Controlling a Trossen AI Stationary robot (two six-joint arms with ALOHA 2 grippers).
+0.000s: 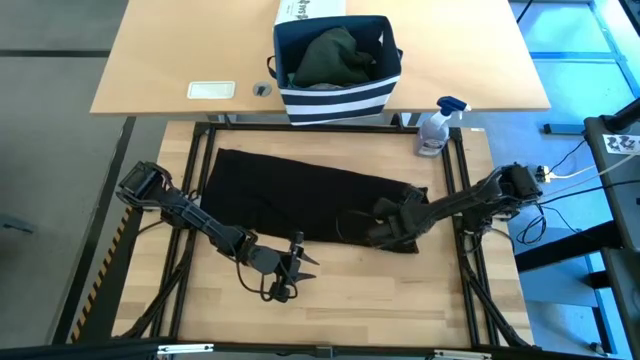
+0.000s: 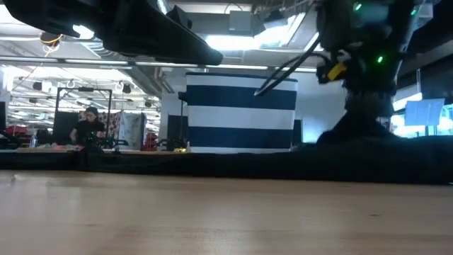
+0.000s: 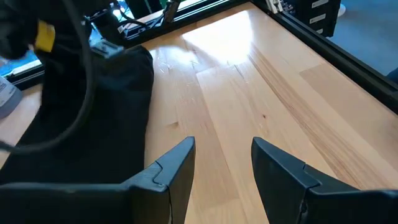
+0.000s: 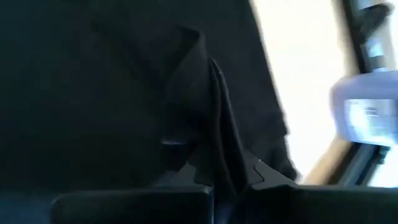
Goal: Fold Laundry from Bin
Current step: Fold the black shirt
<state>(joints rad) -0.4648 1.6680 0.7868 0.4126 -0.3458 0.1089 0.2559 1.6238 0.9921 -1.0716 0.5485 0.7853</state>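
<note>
Black garment spread across the wooden table, right gripper pinching a raised fold at its near edge, left gripper half open and empty over bare wood, dark green laundry in the striped bin

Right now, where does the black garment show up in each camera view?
High view: black garment spread mid-table, below the striped bin.
Low view: dark band in front of the bin.
Left wrist view: at the left.
Right wrist view: fills the left and middle of the frame, pinched in the right tool.
Shared landmark: the bin.
</note>
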